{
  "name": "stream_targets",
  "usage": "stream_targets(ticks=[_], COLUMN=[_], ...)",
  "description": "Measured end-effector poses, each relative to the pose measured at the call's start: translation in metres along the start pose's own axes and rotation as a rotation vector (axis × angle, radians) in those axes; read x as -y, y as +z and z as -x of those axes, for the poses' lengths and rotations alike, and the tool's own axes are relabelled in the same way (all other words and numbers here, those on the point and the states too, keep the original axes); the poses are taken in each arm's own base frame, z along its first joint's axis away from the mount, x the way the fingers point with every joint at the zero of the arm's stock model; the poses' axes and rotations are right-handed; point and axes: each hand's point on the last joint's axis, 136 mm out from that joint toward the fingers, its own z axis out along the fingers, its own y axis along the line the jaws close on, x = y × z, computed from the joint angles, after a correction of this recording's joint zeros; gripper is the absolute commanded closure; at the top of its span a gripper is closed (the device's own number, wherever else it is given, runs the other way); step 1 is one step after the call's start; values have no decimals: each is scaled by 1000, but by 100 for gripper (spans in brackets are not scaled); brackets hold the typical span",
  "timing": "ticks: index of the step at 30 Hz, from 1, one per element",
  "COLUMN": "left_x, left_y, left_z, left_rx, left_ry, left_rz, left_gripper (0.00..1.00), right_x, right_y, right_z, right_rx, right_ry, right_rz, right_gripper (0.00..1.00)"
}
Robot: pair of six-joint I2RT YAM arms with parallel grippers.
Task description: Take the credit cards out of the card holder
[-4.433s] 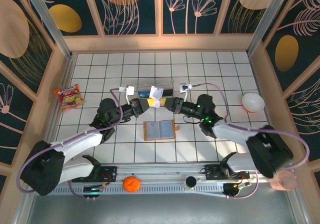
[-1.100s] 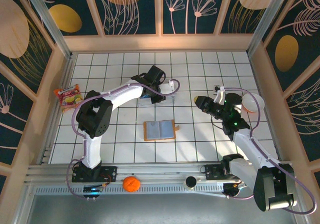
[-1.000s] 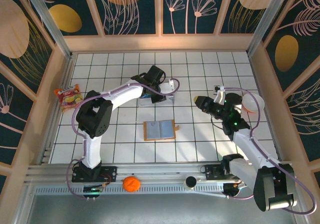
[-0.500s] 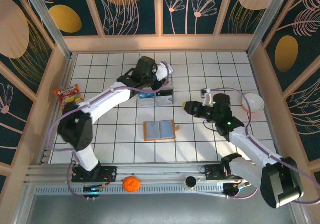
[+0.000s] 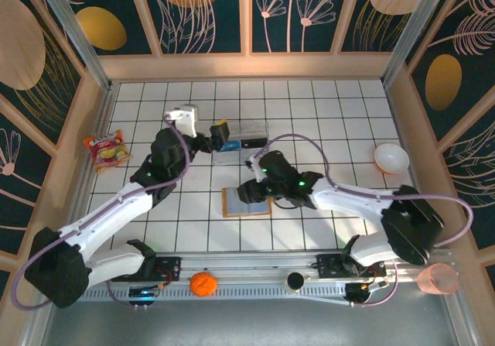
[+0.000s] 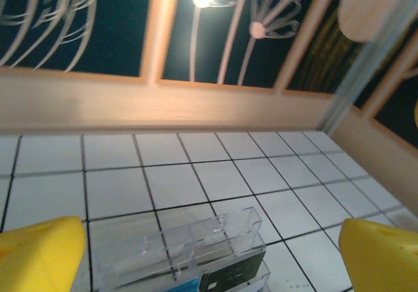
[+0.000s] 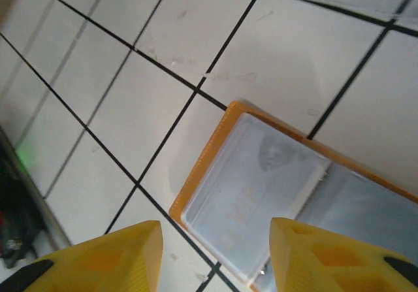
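On the white tiled table, the left gripper is held wide open and empty beside the clear plastic box. The right gripper, half open and empty, is poised over the orange leather card holder. This is laid open near centre, long axis left-right, strap tab right. Its pale grey credit card is best pinched by an exposed edge and slid along its pocket.

On my tiled table lie the open card holder beneath my right claw, a bowl off to its right, a clear box ahead of my left claw, and a snack packet off to its left.
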Motion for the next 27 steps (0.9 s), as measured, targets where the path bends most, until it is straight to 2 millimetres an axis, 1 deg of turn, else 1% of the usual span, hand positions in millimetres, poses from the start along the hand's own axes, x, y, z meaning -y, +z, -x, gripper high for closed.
stream_targets(ticks=[3, 5, 6, 8, 11, 13, 14, 17, 18, 19, 21, 25, 27], left_x=[-12, -19, -22, -27, -33, -39, -42, -58, -62, -65, -68, -64, -62], left_y=[-21, -33, -39, -45, -46, -44, -43, -44, -45, -45, -47, -47, -46], left_z=[-2, -4, -5, -8, -18, -31, -41, -75, -85, -93, -106, -116, -120], left_rx=[27, 42, 46, 39, -2, -43, -70, -159, -186, -207, -248, -290, -309], left_ry=[-95, -138, -158, -190, -227, -253, -267, -310, -323, -336, -356, -381, -387], left_rz=[32, 44, 51, 62, 81, 94, 102, 143, 154, 162, 170, 148, 135], left_gripper=[1, 1, 4, 9, 13, 13, 13, 15, 17, 18, 21, 28, 31], right_x=[-5, -5, -3, 2, 10, 13, 13, 12, 12, 12, 11, 14, 14], right_y=[25, 39, 44, 52, 56, 59, 60, 66, 68, 69, 69, 69, 69], right_z=[-8, -12, -14, -19, -25, -28, -29, -35, -37, -39, -37, -36, -35], right_rx=[-61, -95, -109, -130, -155, -170, -176, -196, -203, -205, -203, -195, -191], right_ry=[-59, -85, -99, -117, -144, -167, -178, -210, -219, -225, -233, -231, -228], right_rz=[-56, -95, -118, -161, -226, -258, -272, -300, -308, -319, -329, -347, -350], right_gripper=[55, 55, 56, 56, 56, 55, 55, 55, 56, 57, 65, 80, 85])
